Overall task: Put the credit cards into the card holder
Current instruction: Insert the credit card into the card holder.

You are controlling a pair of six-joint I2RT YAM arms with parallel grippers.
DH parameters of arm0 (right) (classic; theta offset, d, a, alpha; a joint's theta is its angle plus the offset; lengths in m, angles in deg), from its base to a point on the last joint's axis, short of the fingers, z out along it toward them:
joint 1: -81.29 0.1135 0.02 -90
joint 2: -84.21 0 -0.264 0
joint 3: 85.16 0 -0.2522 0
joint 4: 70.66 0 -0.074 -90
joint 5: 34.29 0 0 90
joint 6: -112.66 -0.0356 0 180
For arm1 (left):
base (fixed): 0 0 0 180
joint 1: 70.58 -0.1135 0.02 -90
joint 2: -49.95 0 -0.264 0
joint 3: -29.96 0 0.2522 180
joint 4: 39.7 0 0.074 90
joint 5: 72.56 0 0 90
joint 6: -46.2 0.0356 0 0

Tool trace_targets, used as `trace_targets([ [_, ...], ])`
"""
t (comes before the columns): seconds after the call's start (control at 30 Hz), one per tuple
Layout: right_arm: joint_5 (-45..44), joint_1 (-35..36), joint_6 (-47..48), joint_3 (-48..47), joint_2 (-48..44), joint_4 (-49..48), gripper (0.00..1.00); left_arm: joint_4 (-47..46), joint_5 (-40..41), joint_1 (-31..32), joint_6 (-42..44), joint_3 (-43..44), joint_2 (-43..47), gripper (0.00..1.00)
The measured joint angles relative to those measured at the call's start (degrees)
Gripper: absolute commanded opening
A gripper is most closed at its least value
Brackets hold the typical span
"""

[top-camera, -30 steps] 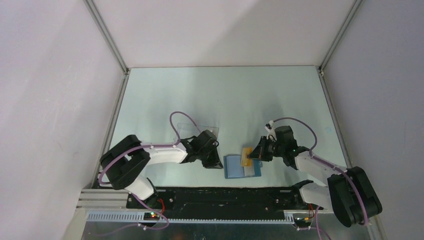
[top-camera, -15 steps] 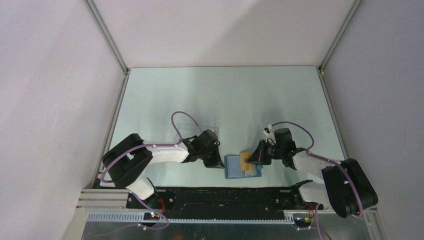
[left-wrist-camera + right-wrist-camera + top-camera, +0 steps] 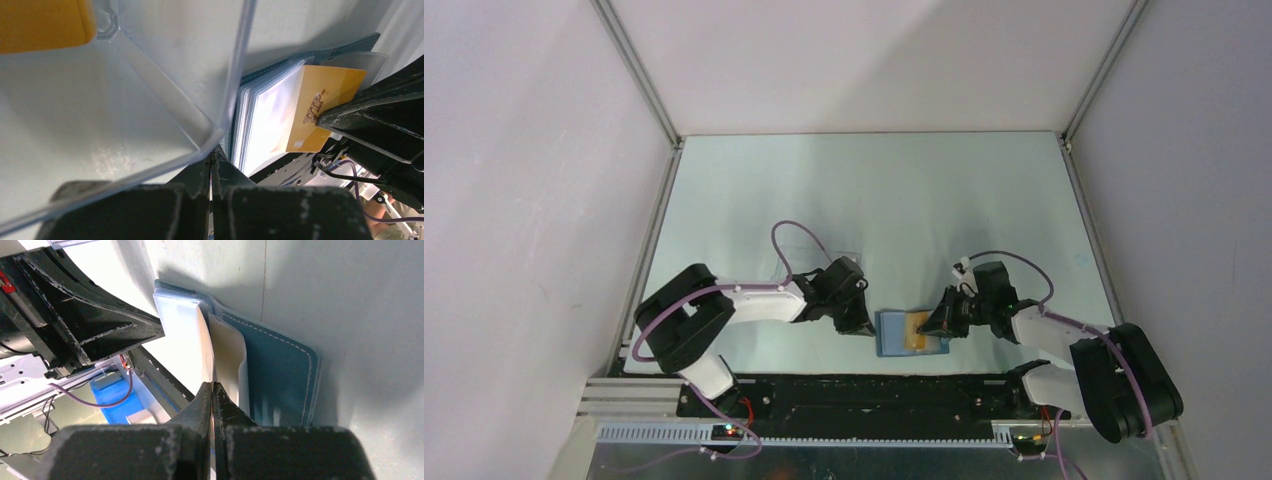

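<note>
The blue card holder (image 3: 896, 335) lies open near the table's front edge, its pale sleeves (image 3: 262, 117) fanned up. My right gripper (image 3: 936, 326) is shut on an orange credit card (image 3: 918, 330) marked VIP (image 3: 325, 105), which lies over the holder's right half. In the right wrist view this card (image 3: 204, 347) stands edge-on between the sleeves, above the blue cover (image 3: 280, 375), with the right gripper (image 3: 212, 387) pinching it. My left gripper (image 3: 857, 324) is shut with its tips (image 3: 211, 159) at the holder's left edge, nothing visible between them. Another orange card (image 3: 42, 22) lies in the clear plastic piece.
The transparent plastic piece (image 3: 824, 258) sits just behind the left gripper and fills the upper left of the left wrist view (image 3: 150, 75). A black rail (image 3: 854, 390) runs along the near edge. Frame posts and white walls enclose the table.
The right gripper has carried the orange card nearer and lower, from past the holder's far edge to over its right half. The left gripper has stayed shut, barely moving, at the holder's edge.
</note>
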Motion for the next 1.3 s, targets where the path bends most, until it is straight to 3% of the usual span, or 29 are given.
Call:
trace_targets([
  [0.57,6.12,0.31,2.36,-2.03,9.81,-2.62,0.0,-0.11,-0.61,0.0,1.09,1.38,-1.42,0.0],
  [0.9,1.73,7.21,-4.96,-2.01,8.09,-9.57,0.0,-0.04,1.42,0.09,-1.57,0.61,-0.31,0.0],
  [0.97,0.66,8.26,-5.97,-2.01,7.96,-10.73,0.05,-0.07,2.67,0.09,-2.56,-0.31,0.76,0.0],
  [1.17,-1.62,10.1,-7.32,-2.05,9.62,-11.43,0.42,0.39,5.55,0.11,-5.2,-2.6,3.89,0.0],
  [1.3,-2.36,10.4,-6.86,-2.99,7.76,-8.52,0.57,0.31,6.78,0.11,-7.1,-3.56,4.85,0.0],
])
